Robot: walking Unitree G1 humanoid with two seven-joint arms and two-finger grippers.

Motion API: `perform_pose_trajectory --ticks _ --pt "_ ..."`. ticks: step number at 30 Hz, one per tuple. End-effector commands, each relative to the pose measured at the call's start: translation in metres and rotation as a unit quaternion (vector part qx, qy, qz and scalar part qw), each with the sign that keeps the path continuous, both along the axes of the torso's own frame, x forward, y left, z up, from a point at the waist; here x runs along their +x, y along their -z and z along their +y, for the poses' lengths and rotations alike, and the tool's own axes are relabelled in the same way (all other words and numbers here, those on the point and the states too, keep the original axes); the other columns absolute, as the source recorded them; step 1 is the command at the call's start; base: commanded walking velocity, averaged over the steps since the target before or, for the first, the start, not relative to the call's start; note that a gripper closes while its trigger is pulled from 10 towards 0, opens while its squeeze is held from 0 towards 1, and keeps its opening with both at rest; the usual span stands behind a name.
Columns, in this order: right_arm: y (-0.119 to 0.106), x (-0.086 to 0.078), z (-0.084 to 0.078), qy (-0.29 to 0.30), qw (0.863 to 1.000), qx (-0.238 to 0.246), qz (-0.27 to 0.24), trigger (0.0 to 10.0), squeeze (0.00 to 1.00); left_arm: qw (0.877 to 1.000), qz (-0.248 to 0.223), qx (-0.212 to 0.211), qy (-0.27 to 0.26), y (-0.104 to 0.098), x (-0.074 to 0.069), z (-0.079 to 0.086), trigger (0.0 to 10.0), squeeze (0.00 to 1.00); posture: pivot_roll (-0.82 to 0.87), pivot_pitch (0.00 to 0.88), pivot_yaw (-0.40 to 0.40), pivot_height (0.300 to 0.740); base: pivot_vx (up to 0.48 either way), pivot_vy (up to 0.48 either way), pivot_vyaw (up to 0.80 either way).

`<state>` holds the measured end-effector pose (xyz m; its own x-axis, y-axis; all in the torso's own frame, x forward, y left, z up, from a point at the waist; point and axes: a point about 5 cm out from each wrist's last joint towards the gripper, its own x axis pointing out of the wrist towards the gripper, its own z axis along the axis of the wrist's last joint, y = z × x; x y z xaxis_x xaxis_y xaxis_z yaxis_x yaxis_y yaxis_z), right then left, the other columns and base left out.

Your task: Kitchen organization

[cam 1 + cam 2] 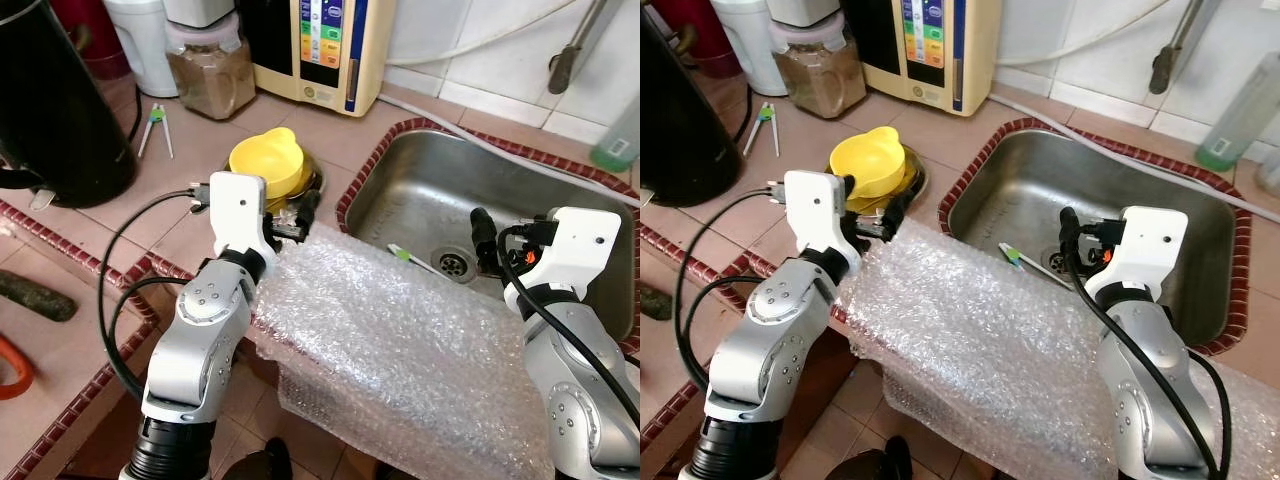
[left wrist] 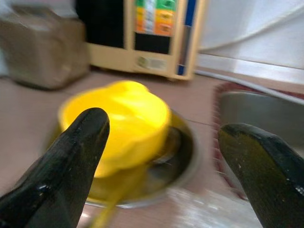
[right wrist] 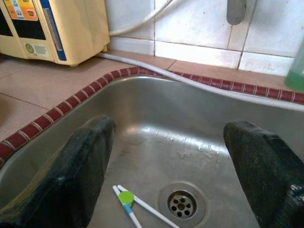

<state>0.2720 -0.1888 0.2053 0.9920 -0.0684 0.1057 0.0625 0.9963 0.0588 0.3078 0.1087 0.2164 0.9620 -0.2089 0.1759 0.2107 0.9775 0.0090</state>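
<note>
A sheet of bubble wrap (image 1: 400,340) draped over the front edge of the tiled desk (image 1: 110,260), lying between both arms and the things beyond, spilling down toward the floor. At the back stood a cream water appliance (image 1: 318,45), a jar of brown powder (image 1: 210,75) and a large black pot (image 1: 55,100); a pair of white training chopsticks (image 1: 155,125) lay near the jar.

The left end effector (image 2: 161,156) was released, its fingers (image 2: 71,161) spread wide, hovering over the wrap's far edge. Just beyond it sat a yellow bowl (image 1: 265,160) nested in a steel dish (image 2: 183,156), not touched.

The right end effector (image 3: 175,166) was likewise released, poised above the steel sink (image 1: 590,235). On the sink floor, beside the drain (image 3: 182,205), lay white chopsticks with a green clip (image 3: 127,199), below and apart from the fingers.
</note>
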Motion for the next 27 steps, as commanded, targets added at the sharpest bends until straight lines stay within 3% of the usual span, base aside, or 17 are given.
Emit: perform_pose_trajectory --ticks 1,7,13,22,23,27 --pt "-0.012 -0.003 0.004 -0.01 1.0 -0.01 -0.025 10.0 0.0 0.999 -0.034 0.012 -0.023 -0.012 -0.001 0.004 10.0 0.0 0.0 0.186 0.003 0.74 0.0 0.0 0.0" --pt "-0.02 0.0 0.011 -0.023 0.999 -0.01 -0.043 10.0 0.0 0.997 -0.043 0.02 -0.055 -0.017 0.005 0.013 10.0 0.0 0.0 0.191 0.001 0.74 0.0 0.0 0.0" --pt "-0.032 0.0 0.026 -0.07 0.995 -0.003 -0.067 10.0 0.0 0.995 -0.009 0.002 -0.096 -0.015 0.025 0.026 10.0 0.0 0.0 0.195 -0.001 0.74 0.0 0.0 0.0" --pt "-0.037 -0.003 0.036 -0.101 0.992 -0.007 -0.082 10.0 0.0 0.987 0.038 -0.015 -0.155 -0.007 0.042 0.044 10.0 0.0 0.0 0.201 0.0 0.74 0.0 0.0 0.0" --pt "-0.038 -0.004 0.038 -0.108 0.991 -0.011 -0.082 10.0 0.0 0.985 0.054 -0.033 -0.159 -0.005 0.046 0.046 10.0 0.0 0.0 0.202 -0.001 0.74 0.0 0.0 0.0" --pt "-0.038 -0.006 0.044 -0.136 0.987 -0.007 -0.083 10.0 0.0 0.985 0.068 -0.037 -0.151 -0.005 0.052 0.044 10.0 0.0 0.0 0.202 -0.002 0.74 0.0 0.0 0.0"
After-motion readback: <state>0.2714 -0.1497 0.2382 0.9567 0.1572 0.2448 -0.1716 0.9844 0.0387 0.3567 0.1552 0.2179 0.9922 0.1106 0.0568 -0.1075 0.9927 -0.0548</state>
